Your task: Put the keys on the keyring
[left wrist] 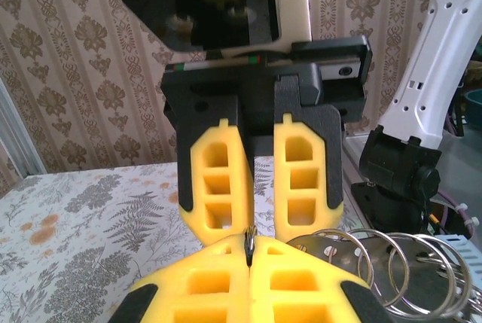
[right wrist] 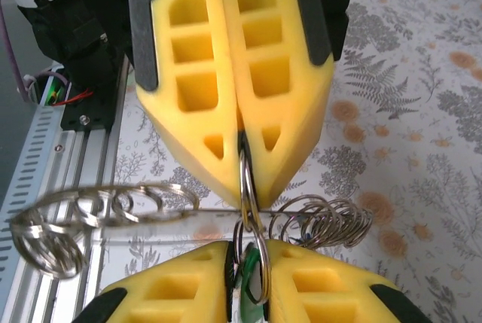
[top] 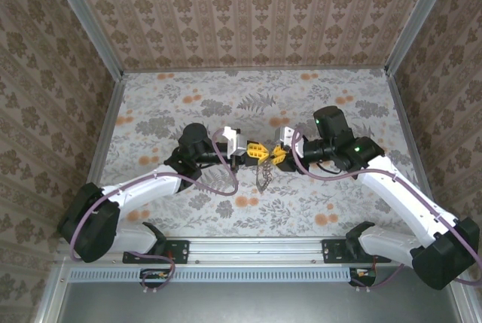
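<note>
left gripper point(top: 259, 150): closed on keyring point(top: 263, 178) | right gripper point(top: 276, 156) at its 3 o'clock: fingers narrowly apart around green key point(right wrist: 245, 276), grip unclear | rings hang at 6 o'clock

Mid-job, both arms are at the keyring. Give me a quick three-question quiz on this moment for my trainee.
1. True or false: the fingers of the left gripper are shut on a silvery ring.
2. In the top view, where is the keyring? A: dangling where the two grippers meet. B: flat by the far wall. C: on the metal rail.
3. Fill in: the key head between the fingers of the right gripper is ____ in colour.

Key: 1 true; 2 A; 3 green.
</note>
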Robot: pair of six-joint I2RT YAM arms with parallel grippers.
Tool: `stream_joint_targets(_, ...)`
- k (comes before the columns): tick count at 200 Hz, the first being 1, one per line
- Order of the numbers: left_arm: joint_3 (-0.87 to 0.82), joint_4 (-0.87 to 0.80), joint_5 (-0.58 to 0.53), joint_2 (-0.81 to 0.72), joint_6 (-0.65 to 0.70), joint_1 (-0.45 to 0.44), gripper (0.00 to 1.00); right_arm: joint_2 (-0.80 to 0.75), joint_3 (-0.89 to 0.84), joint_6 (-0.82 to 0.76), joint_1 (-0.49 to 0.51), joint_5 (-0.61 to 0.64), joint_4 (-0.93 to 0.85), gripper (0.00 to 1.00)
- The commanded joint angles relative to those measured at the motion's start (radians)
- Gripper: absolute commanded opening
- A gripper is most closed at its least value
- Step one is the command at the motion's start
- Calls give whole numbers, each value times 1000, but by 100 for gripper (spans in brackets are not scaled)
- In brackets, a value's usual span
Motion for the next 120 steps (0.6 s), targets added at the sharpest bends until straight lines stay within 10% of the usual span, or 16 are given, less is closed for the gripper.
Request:
stream_joint_targets(1,44,56,34,-1,-1,-8,0,2,-17,12,9,-69,39,19)
stream_joint_targets(120,47,23,54,20,9,-10,0,-65,-9,-40,25,-45,44,20)
